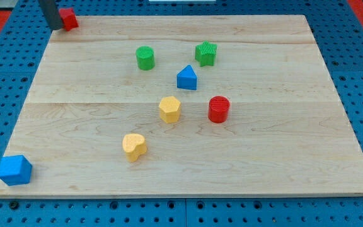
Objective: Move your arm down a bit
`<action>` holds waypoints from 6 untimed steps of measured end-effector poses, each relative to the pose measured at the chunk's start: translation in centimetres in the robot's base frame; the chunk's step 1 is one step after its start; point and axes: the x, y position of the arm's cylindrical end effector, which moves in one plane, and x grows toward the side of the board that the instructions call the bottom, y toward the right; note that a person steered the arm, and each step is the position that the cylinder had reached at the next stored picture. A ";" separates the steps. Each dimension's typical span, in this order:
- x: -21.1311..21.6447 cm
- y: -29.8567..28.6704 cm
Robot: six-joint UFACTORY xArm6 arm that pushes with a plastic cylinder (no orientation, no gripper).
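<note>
My tip (56, 28) is sitting at the view's top left corner of the wooden board (282, 157), right at the board's edge, and it is touching or nearly touching the left side of the red block (69, 18). There are no jaws here to be apart or together: the arm is ending in a plain dark rod, and nothing is being clamped. The red block's shape is partly hidden by the rod, so I cannot make it out fully.

Moving outward, the other blocks are lying well apart from my tip. The green cylinder (145, 57) is standing in the upper middle, with the green star-like block (206, 53) to its right. Just below that one, the blue triangular block (186, 77) is resting. Lower still, the yellow hexagonal block (169, 108) is sitting near the board's centre, and the red cylinder (218, 108) is standing to its right. The yellow heart-shaped block (133, 145) is lying further toward the view's bottom left. The blue cube-like block (14, 169) is sitting at the bottom left corner, overhanging the board's edge.

No containers are showing; the board is lying on a blue pegboard surface (17, 63).
</note>
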 end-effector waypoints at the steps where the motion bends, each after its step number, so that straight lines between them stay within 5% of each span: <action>1: -0.9 0.0; 6: 6.0 4.0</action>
